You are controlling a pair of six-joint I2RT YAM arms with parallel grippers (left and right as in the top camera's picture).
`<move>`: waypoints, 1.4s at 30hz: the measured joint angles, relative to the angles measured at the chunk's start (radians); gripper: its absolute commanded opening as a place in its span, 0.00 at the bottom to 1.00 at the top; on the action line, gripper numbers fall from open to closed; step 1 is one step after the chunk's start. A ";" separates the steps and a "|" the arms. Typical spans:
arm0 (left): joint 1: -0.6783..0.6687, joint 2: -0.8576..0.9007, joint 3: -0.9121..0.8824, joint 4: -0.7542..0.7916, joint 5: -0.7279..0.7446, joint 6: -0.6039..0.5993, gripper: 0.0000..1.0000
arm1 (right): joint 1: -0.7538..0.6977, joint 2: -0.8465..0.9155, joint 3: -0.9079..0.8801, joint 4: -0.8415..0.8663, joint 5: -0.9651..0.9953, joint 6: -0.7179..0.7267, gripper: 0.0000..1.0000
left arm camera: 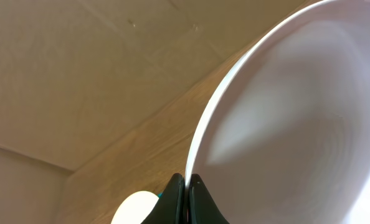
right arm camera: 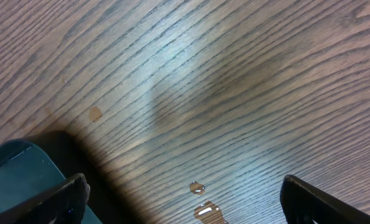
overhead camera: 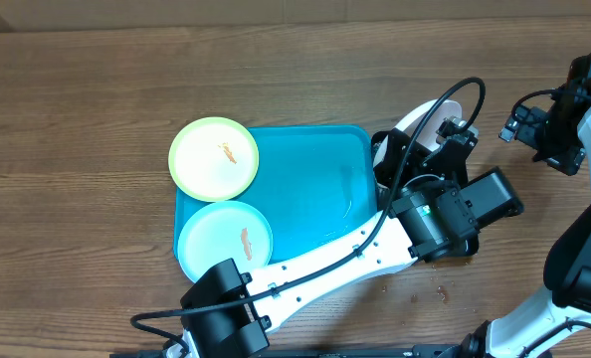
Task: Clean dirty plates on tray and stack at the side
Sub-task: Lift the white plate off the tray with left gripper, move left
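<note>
The turquoise tray [overhead camera: 315, 184] lies mid-table. A pale yellow-green plate [overhead camera: 214, 157] rests on its far-left corner and a light blue plate [overhead camera: 225, 239] on its near-left corner, each with a small orange smear. My left gripper [overhead camera: 415, 149] is shut on the rim of the white plate [overhead camera: 433, 117], holding it tilted on edge just right of the tray. In the left wrist view the jaws [left arm camera: 187, 193] pinch the white plate's [left arm camera: 297, 112] rim. My right gripper [overhead camera: 534, 124] is at the far right; it is open and empty over bare wood [right arm camera: 185, 199].
A black rectangular object [overhead camera: 496, 197] lies right of the tray, partly under my left arm. Small drops sit on the wood [right arm camera: 200, 202] and near the front edge [overhead camera: 440, 291]. A dark glossy corner [right arm camera: 17, 174] shows by the right gripper's left finger.
</note>
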 measured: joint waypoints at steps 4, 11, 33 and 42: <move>0.002 0.000 0.000 0.002 0.011 0.000 0.04 | 0.000 0.000 0.000 0.000 0.000 0.000 1.00; 0.053 0.000 0.000 -0.030 0.219 -0.066 0.04 | 0.000 0.000 0.000 -0.001 0.001 0.000 1.00; 0.966 -0.092 0.000 -0.312 1.371 -0.188 0.04 | 0.000 0.000 0.000 0.000 0.000 0.000 1.00; 1.210 -0.373 0.008 -0.461 1.049 -0.269 0.04 | 0.000 0.000 0.000 0.000 0.000 0.000 1.00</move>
